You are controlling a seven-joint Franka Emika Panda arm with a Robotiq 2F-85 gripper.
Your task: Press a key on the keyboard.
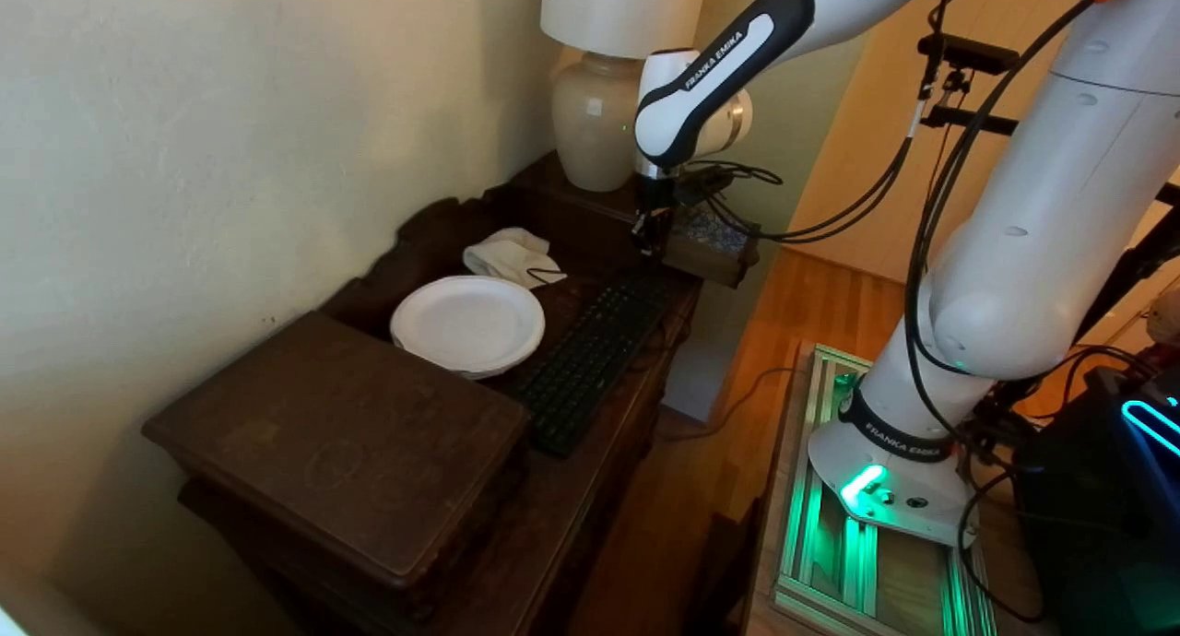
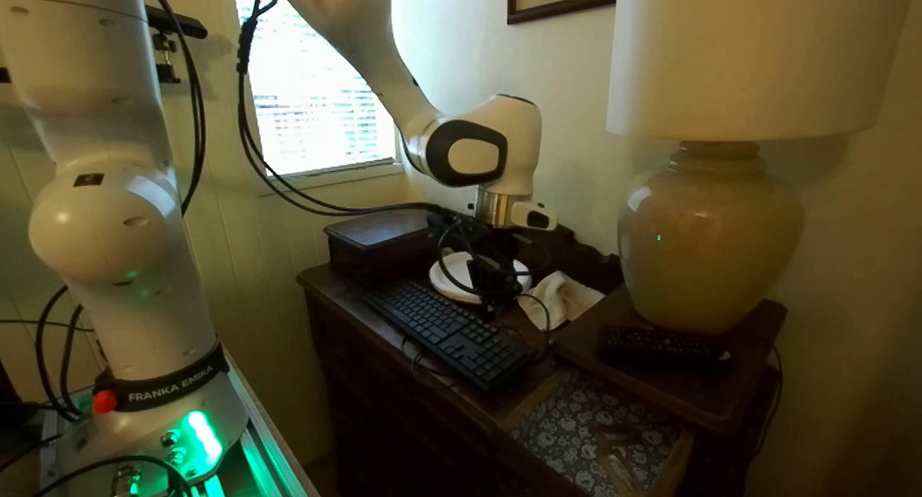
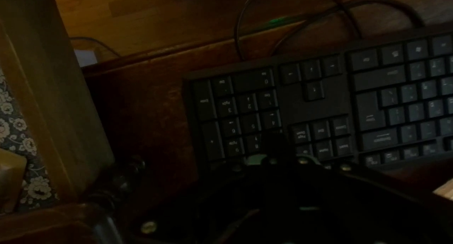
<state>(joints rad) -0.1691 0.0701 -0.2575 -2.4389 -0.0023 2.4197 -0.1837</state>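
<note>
One white arm [image 1: 1060, 207] reaches over a dark dresser [image 2: 389, 403], where we see the keyboard [image 2: 443, 331] lying between the front edge and a white plate [image 1: 468, 325]. A pale cloth [image 1: 512, 254] sits just beside the plate. We read the gripper [image 3: 277, 142] as clenched, its fingertips together over the keyboard's number pad [image 3: 246, 103]; whether they touch any key, we cannot tell from these views.

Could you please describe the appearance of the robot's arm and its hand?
The arm is white and rounded, with black panels and a black band lettered FRANKA EMIKA in white. Below the band glows a green light; black cables run beside the arm. Under a metallic collar, the hand looks black and angular, with small shiny screw heads.
</note>
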